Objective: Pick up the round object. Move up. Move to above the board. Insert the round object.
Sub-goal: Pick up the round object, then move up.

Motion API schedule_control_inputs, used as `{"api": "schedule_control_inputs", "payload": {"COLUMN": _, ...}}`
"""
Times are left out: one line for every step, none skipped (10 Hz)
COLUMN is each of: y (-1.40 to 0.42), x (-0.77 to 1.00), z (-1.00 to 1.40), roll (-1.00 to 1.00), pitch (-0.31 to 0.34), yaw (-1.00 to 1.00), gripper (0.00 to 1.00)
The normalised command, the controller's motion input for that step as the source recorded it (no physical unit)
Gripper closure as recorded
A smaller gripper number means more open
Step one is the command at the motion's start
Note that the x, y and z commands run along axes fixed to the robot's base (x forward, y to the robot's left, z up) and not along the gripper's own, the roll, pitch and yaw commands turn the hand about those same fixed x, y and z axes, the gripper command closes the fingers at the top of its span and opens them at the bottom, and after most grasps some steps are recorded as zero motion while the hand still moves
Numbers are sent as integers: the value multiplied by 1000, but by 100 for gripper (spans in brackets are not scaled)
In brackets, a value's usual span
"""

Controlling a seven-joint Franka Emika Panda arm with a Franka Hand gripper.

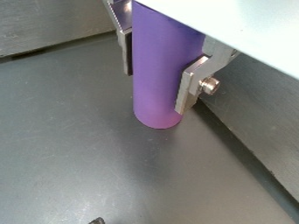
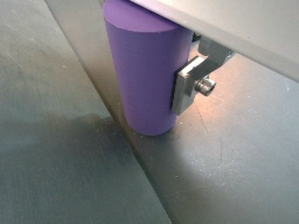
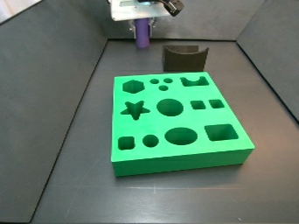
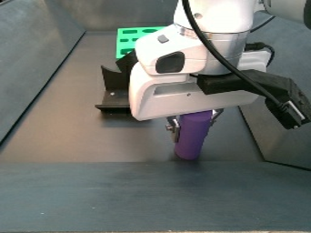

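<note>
The silver fingers (image 1: 193,87) are pressed against opposite flanks of the round object (image 1: 158,79), pinching the purple peg upright; the gripper (image 2: 149,66) sits at the far end of the floor, beyond the board (image 3: 176,118). In both wrist views the peg's lower end appears at or barely off the grey floor (image 1: 70,149); contact cannot be confirmed. Judgement: the pick-up step is in hand, grasp made. The next move calls for a straight vertical lift, clearing the dark notched block (image 3: 184,58) before travel toward the board.
</note>
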Motion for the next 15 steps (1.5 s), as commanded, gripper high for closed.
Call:
{"api": "schedule_control_inputs", "payload": {"y": 0, "x": 0, "z": 0, "roll": 0, "pitch": 0, "yaw": 0, "gripper": 100}}
{"api": "schedule_control_inputs", "payload": {"y": 0, "x": 0, "z": 0, "roll": 0, "pitch": 0, "yaw": 0, "gripper": 100}}
{"api": "schedule_control_inputs", "payload": {"y": 0, "x": 0, "z": 0, "roll": 0, "pitch": 0, "yaw": 0, "gripper": 100}}
{"api": "schedule_control_inputs", "payload": {"y": 0, "x": 0, "z": 0, "roll": 0, "pitch": 0, "yaw": 0, "gripper": 100}}
{"api": "schedule_control_inputs", "payload": {"y": 0, "x": 0, "z": 0, "roll": 0, "pitch": 0, "yaw": 0, "gripper": 100}}
{"api": "schedule_control_inputs", "payload": {"y": 0, "x": 0, "z": 0, "roll": 0, "pitch": 0, "yaw": 0, "gripper": 100}}
{"api": "schedule_control_inputs", "payload": {"y": 0, "x": 0, "z": 0, "roll": 0, "pitch": 0, "yaw": 0, "gripper": 100}}
{"api": "schedule_control_inputs", "payload": {"y": 0, "x": 0, "z": 0, "roll": 0, "pitch": 0, "yaw": 0, "gripper": 100}}
{"api": "schedule_control_inputs", "payload": {"y": 0, "x": 0, "z": 0, "roll": 0, "pitch": 0, "yaw": 0, "gripper": 100}}
{"api": "schedule_control_inputs", "payload": {"y": 0, "x": 0, "z": 0, "roll": 0, "pitch": 0, "yaw": 0, "gripper": 100}}
{"api": "schedule_control_inputs", "payload": {"y": 0, "x": 0, "z": 0, "roll": 0, "pitch": 0, "yaw": 0, "gripper": 100}}
{"api": "schedule_control_inputs", "payload": {"y": 0, "x": 0, "z": 833, "roll": 0, "pitch": 0, "yaw": 0, "gripper": 100}}
{"api": "schedule_control_inputs", "payload": {"y": -49, "x": 10, "z": 800, "roll": -3, "pitch": 11, "yaw": -39, "gripper": 100}}
{"api": "schedule_control_inputs", "payload": {"y": -42, "x": -2, "z": 692, "roll": -2, "pitch": 23, "yaw": -38, "gripper": 100}}
{"api": "schedule_control_inputs", "payload": {"y": -22, "x": -10, "z": 497, "roll": 4, "pitch": 33, "yaw": -33, "gripper": 100}}
